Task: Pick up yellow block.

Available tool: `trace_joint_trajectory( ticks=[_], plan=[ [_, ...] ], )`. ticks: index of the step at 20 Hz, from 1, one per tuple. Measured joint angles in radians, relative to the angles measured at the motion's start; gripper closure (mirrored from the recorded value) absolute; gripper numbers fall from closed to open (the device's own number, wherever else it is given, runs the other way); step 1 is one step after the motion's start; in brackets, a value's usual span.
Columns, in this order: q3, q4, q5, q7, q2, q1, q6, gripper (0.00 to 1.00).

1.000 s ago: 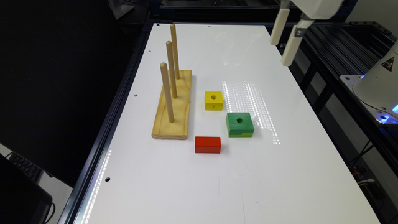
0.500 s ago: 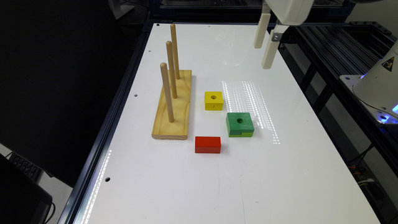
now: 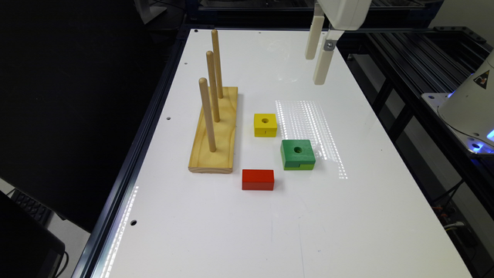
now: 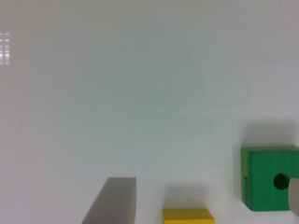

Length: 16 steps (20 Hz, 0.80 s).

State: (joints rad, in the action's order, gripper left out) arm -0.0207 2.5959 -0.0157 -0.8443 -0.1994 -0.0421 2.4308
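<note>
Exterior view: a white flat counter point(image 3: 239, 231) carries a pale wooden peg board with three upright dowels point(image 3: 213, 131), a small bright yellow wooden block with a round hole in its top point(image 3: 265, 124), a larger green wooden block with a round hole point(image 3: 297, 154) and a solid red rectangular block point(image 3: 257, 179). The yellow block lies flat near the middle of the counter, just beside the peg board at its 3 o'clock and apart from it. The green block lies at about 4 o'clock of the yellow block, near but not touching. The red block lies at about 6 o'clock of the yellow block and at 8 o'clock of the green block, apart from both. A patch of reflected light dots marks the counter at 3 o'clock of the yellow block.

The white tool point(image 3: 317, 69) of the arm hangs above the counter at about 1 o'clock of the yellow block, well apart from it, touching nothing. Its two pale fingers point(image 3: 322, 67) stand spread, with a clear gap between them: the tool is released and empty.

Wrist view: the yellow block point(image 4: 188, 215) appears at the frame edge between the two fingers point(image 4: 114, 201), with the green block point(image 4: 270, 177) near it on the bare counter point(image 4: 140, 93).
</note>
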Motion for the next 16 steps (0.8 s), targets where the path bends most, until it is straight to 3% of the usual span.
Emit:
trace_joint_trajectory(
  ticks=[16],
  plan=[
    [0.001, -0.083, 0.0056, 0.017, 0.082, 0.030, 0.000, 0.00]
  ],
)
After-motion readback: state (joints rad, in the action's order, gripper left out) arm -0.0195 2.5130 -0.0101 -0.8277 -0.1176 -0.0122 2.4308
